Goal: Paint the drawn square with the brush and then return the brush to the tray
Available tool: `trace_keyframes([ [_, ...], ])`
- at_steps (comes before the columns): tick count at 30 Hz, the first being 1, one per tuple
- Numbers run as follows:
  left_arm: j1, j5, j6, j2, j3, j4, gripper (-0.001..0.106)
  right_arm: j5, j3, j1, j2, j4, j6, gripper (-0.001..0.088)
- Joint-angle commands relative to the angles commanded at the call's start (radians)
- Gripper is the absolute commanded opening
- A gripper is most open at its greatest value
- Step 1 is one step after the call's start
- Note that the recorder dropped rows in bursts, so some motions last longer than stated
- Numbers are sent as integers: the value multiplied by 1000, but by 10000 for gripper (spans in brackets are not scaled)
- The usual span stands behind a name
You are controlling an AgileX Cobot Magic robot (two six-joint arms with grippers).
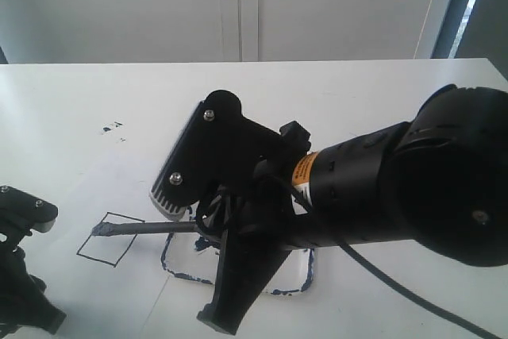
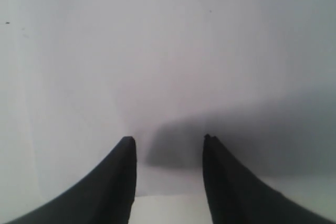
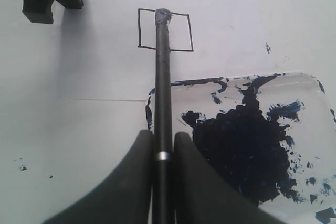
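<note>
1. At about 8 o'clock in the exterior view sits the square (image 1: 111, 242): thin black outline, totally blank inside.
2. My right gripper (image 3: 163, 136) is clamped on the brush (image 3: 163, 87), with both jaws pressed against the black shaft right by its little silver band.
3. The brush runs from my jaws toward 9 o'clock in the exterior view. Its tip lies right on the square's outline, on the edge farthest from my gripper. Can't tell whether the bristles actually press down.
4. The tray (image 3: 310, 85) is at 3 o'clock of the square in the exterior view, near but not touching. My right arm hides most of it there, so only bits of blue-smeared rim peek out.
5. In the right wrist view the tray shows a big dark blue-black blot (image 3: 241, 156) plus splatters. The brush shaft crosses over the tray's edge.
6. My left gripper (image 2: 168, 140) hangs open with nothing between the jaws, just bare white table (image 2: 168, 51) under it. In the exterior view it's far out at 8 o'clock, and the square is at its 2 o'clock, apart from it.
7. A few small specks (image 1: 111, 127) sit at 9 o'clock, well apart from the rest.
</note>
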Motion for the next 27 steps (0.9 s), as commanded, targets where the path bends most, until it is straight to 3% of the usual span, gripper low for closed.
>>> trace_keyframes([
  [13,0,45,0,-113,0,-52,467,0,0,0,0,-9,0,0],
  [19,0,74,51,-118,0,-144,467,0,0,0,0,-9,0,0],
  [27,22,90,86,-118,0,-146,467,0,0,0,0,-9,0,0],
])
